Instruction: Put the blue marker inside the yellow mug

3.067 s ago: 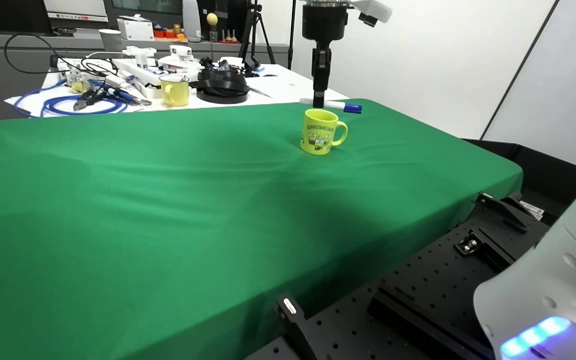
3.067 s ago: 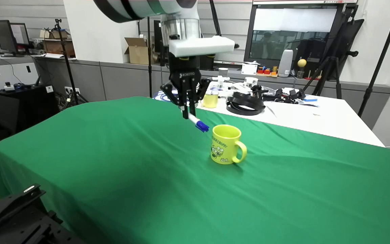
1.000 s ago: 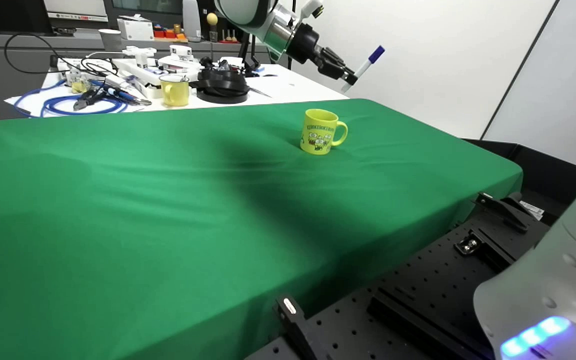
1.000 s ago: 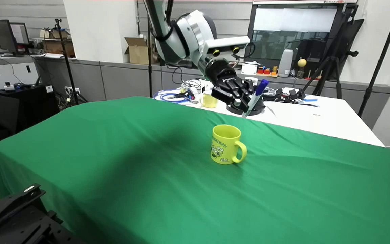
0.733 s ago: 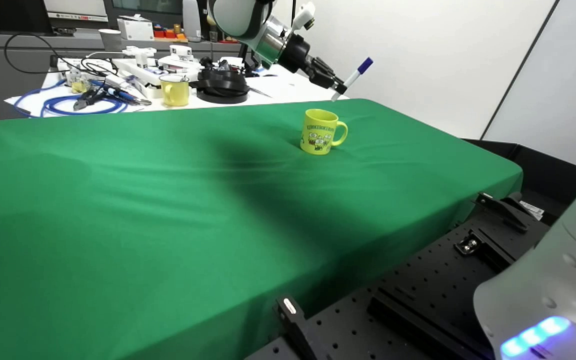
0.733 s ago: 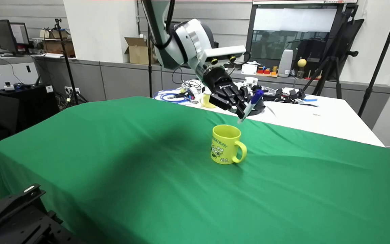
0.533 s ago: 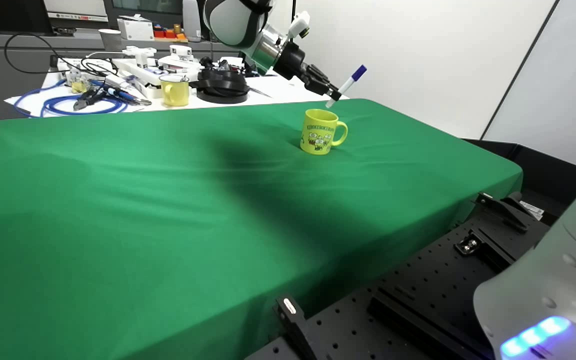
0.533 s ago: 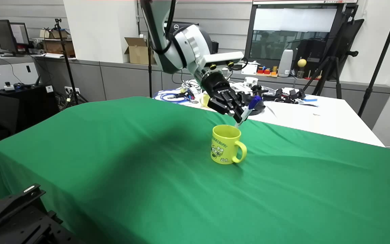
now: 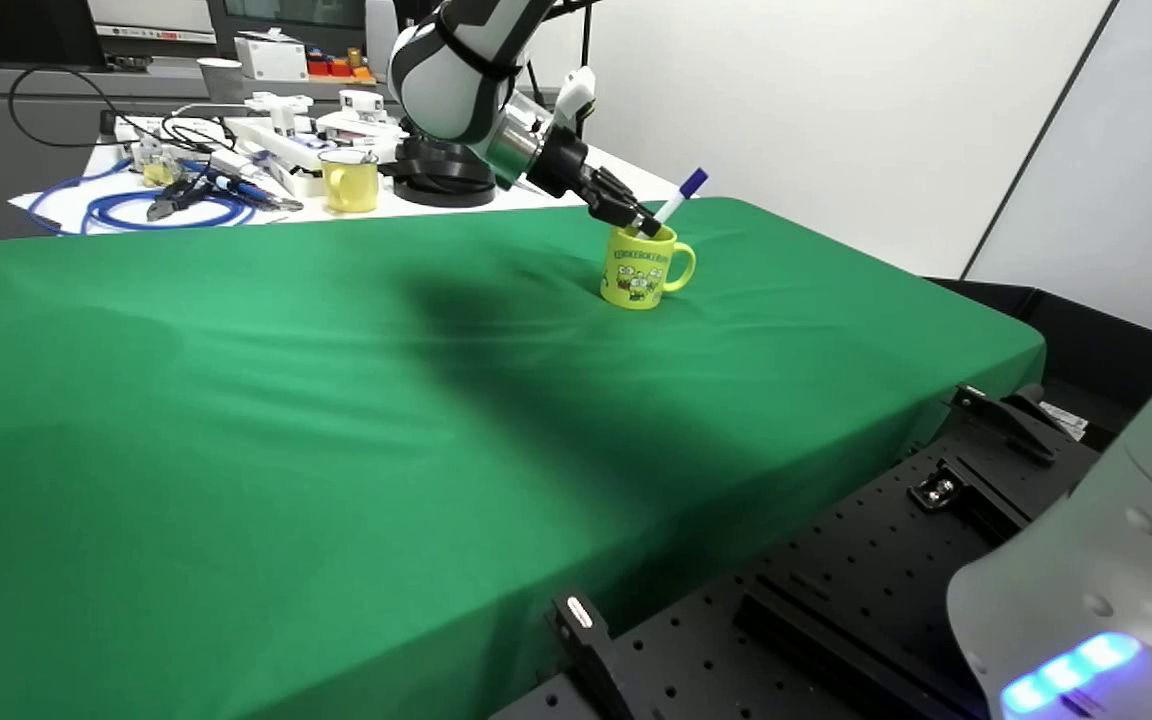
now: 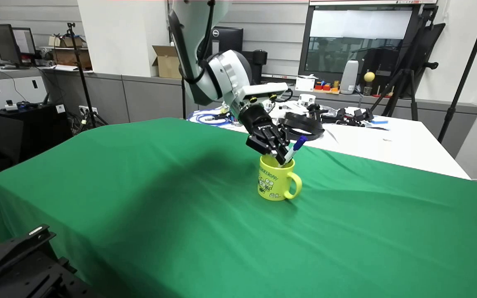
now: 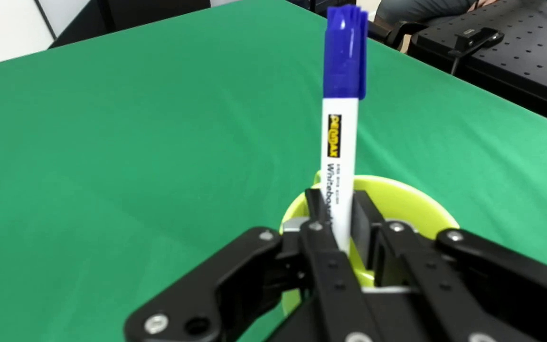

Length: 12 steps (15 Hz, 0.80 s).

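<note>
The yellow mug stands upright on the green cloth, its handle to the right in both exterior views; it also shows in an exterior view. My gripper is tilted, its fingertips at the mug's opening; it also shows in an exterior view. In the wrist view my gripper is shut on the white barrel of the blue marker. The marker leans, blue cap up and outside the mug; it also shows in an exterior view. Its lower end dips into the mug's opening. The fingers partly hide the mug's rim.
A paler yellow cup, blue cables and a black coiled strap lie on the white table behind. A black perforated base plate borders the green table's near edge.
Earlier the gripper pointed straight down with the marker nearly level; it has since tilted. Over the last second gripper and marker moved down to the mug's opening. The mug has not moved.
</note>
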Each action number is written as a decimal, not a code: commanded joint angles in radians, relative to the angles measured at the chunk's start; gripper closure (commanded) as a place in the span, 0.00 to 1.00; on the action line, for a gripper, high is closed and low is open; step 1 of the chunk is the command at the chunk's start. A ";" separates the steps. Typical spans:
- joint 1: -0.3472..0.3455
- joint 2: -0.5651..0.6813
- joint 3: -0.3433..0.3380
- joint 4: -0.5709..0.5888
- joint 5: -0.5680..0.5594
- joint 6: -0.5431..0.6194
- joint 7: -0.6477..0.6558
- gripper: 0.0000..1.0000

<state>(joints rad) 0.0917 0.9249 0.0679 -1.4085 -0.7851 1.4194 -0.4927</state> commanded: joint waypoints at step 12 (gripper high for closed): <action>0.066 -0.207 0.016 -0.012 -0.009 -0.088 0.011 0.00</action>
<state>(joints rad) 0.1536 0.8074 0.0720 -1.3631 -0.7873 1.3549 -0.4950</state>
